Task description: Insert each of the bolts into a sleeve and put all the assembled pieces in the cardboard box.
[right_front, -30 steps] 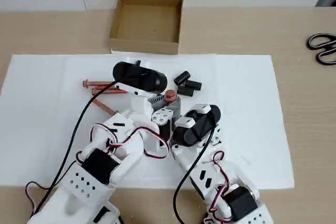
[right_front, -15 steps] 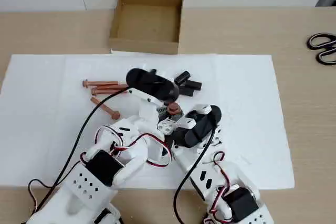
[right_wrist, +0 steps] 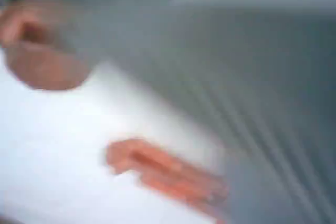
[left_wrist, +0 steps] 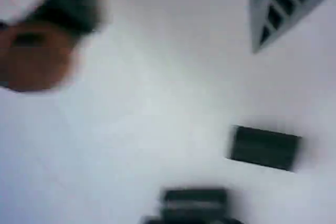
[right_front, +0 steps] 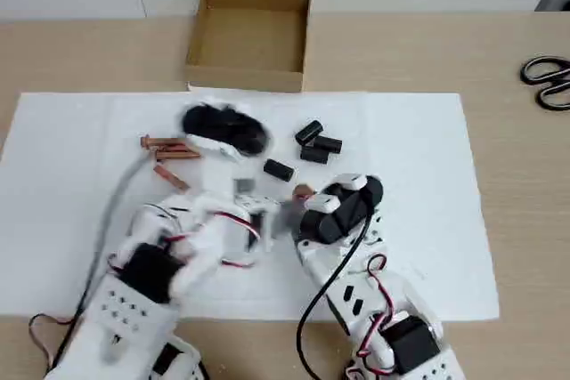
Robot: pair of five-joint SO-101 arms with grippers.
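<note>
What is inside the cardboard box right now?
The cardboard box looks empty: only its bare brown floor shows. Its near wall hides a thin strip of floor along the front, so anything small there can't be seen.

Cardboard box (right_front: 245, 77): brown board, matt, uncoated in look. Bolts (right_front: 167, 142): copper-toned, metallic in look, with a dull sheen. Sleeves (right_front: 318, 142): black and matt; plastic or rubber cannot be told. Sheet (right_front: 427, 202): white paper, smooth, matt, lying flat. Table (right_front: 445, 51): light wood-grain top, smooth, satin finish. Scissors (right_front: 554, 84): black handles, plastic in look, slightly glossy. Left arm (right_front: 120, 313) and right arm (right_front: 352, 300): white moulded plastic shells, smooth with a faint sheen; black motor housings, semi-gloss plastic; black, red and white cables in smooth insulation.
</note>
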